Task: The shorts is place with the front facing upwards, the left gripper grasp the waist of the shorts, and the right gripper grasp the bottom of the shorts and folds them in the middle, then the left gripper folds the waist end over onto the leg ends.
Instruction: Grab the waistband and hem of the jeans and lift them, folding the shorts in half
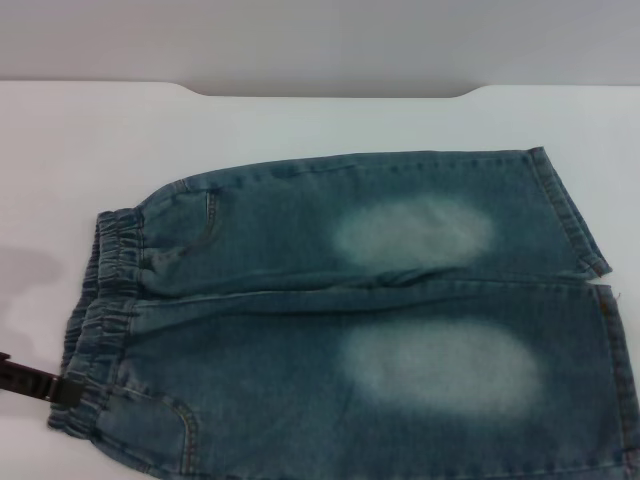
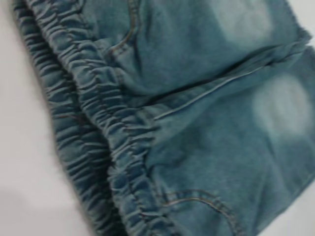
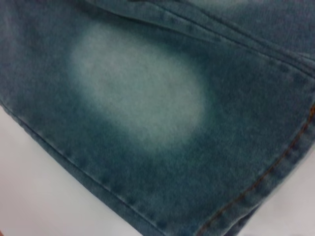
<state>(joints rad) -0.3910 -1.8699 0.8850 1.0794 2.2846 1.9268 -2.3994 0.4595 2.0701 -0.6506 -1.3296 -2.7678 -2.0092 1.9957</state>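
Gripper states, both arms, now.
Left gripper: at the shorts' waistband; open or shut cannot be told.
Right gripper: not in view.

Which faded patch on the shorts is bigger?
The near-leg patch, closest to the robot; it is wider than the far-leg patch. The left pincer sits at the waistband.

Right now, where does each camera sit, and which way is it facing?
Head: on the robot's head, looking forward and down at the shorts on the table; the left gripper shows at the waistband.
Left wrist: on the left arm, looking at the waistband; no fingers show.
Right wrist: on the right arm, looking at a leg hem; no fingers show.
Shared: the faded denim.
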